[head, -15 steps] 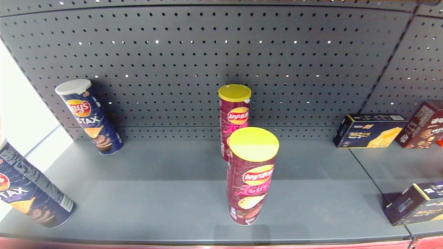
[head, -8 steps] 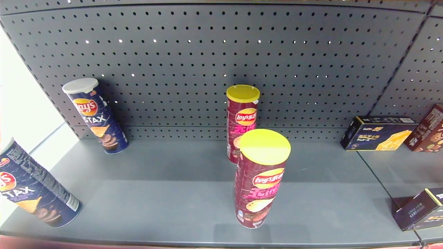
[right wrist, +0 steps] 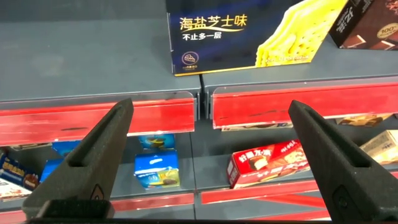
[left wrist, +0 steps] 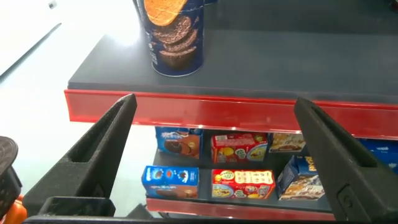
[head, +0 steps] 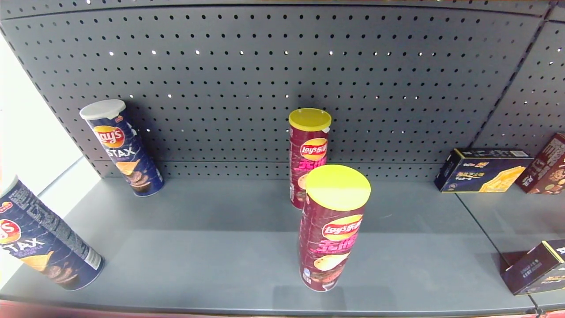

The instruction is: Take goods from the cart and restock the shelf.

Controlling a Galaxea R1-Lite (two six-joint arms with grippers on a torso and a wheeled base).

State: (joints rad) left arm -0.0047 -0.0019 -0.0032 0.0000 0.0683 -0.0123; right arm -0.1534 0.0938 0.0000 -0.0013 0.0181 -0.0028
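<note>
On the grey shelf point(head: 220, 247) two maroon chip cans with yellow lids stand upright in the middle, one at the front point(head: 333, 227) and one behind it point(head: 309, 157) by the pegboard. Two dark blue chip cans stand at the left, one at the back point(head: 121, 148) and one at the front edge point(head: 42, 245). My left gripper point(left wrist: 214, 106) is open and empty below the shelf's red front rail point(left wrist: 230, 112), with a blue can point(left wrist: 174, 34) above it. My right gripper point(right wrist: 208, 109) is open and empty, facing a red rail point(right wrist: 305, 102) under a dark blue box point(right wrist: 249, 34).
Dark blue boxes lie at the right of the shelf, one at the back point(head: 483, 170) and one near the front point(head: 536, 267), with a maroon box point(head: 547, 170) beyond. Lower shelves hold several small snack boxes point(left wrist: 239, 177) point(right wrist: 270, 162). A perforated back panel point(head: 282, 79) closes the shelf.
The head camera shifted between one second and half a second ago, sliding the whole shelf picture slightly rightward. Since then nothing has moved.
</note>
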